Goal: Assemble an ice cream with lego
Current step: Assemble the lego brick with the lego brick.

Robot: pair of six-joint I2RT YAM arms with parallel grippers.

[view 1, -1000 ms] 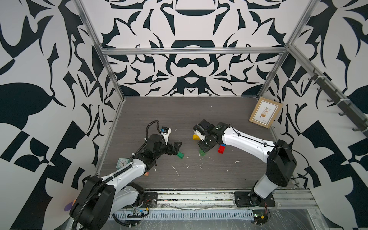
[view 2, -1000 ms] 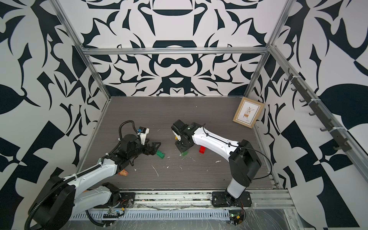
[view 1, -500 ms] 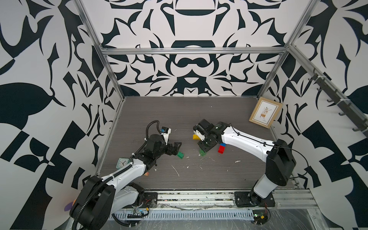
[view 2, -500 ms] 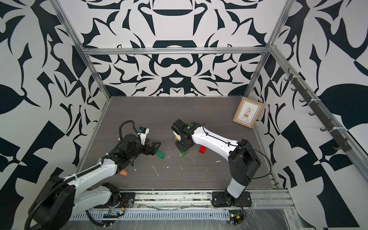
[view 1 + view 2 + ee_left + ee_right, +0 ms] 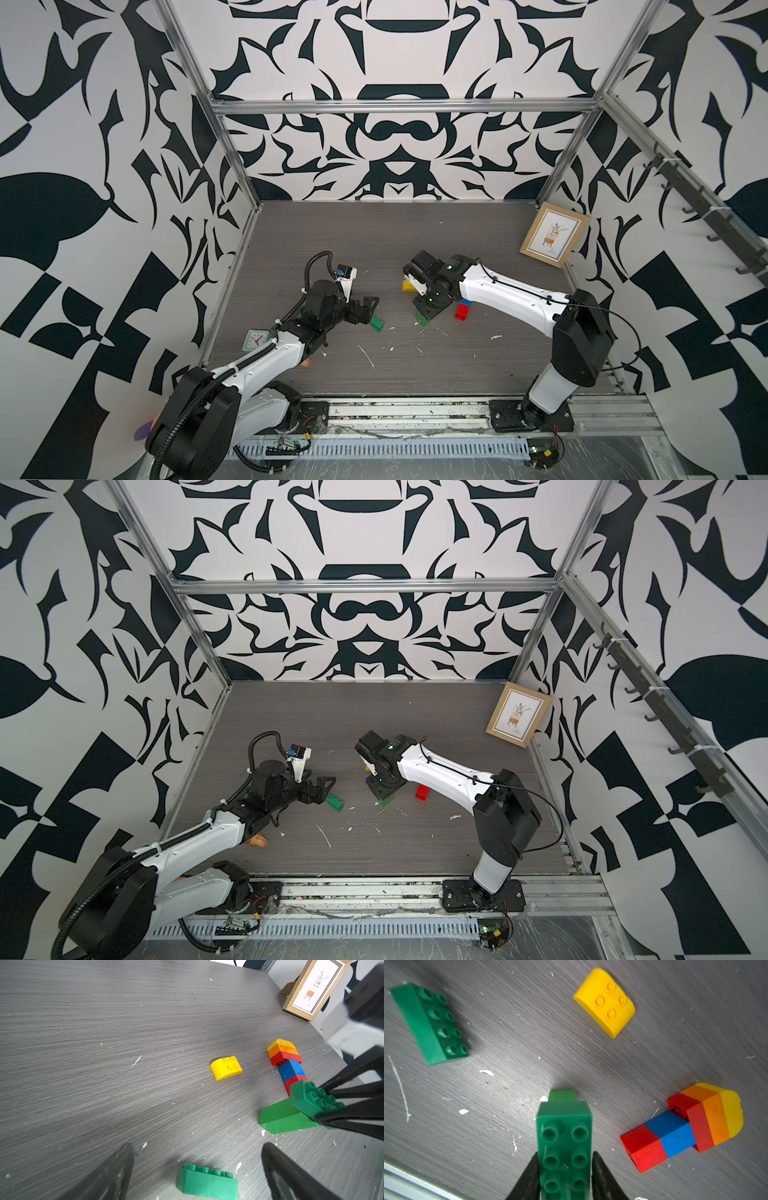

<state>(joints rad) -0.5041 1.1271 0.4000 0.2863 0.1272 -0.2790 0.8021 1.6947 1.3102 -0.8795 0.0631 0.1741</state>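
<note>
1. The right gripper (image 5: 564, 1153) is opening around the green stack (image 5: 564, 1142). Its fingers (image 5: 529, 1176) lie along both long sides of the top brick, whose studs face up.
2. The green stack is a darker brick seated on a paler one, and it rests on the grey table (image 5: 374, 232). In the left wrist view the paler brick sticks out from under the darker one.
3. The left gripper (image 5: 198, 1145) is spread wide and grasps nothing. It hangs low to the left of the green stack, apart from it.
4. A loose green brick (image 5: 207, 1183) lies flat with its studs up, left of the green stack. It sits between the left gripper's fingers (image 5: 108, 1176), and I see no contact with them.
5. A yellow dome brick (image 5: 605, 1002) sits behind the green stack, apart from it, studs up. In both top views the right arm covers most of it.
6. A coloured stack (image 5: 681, 1128) lies on its side just right of the green stack, not touching it. It runs red, blue, red, orange, then a yellow dome, and the plain red end is nearest the green stack.
7. A picture frame (image 5: 555, 235) leans against the wall well to the right of the green stack and behind it.
8. A small clock (image 5: 254, 340) lies well to the left of the green stack.
</note>
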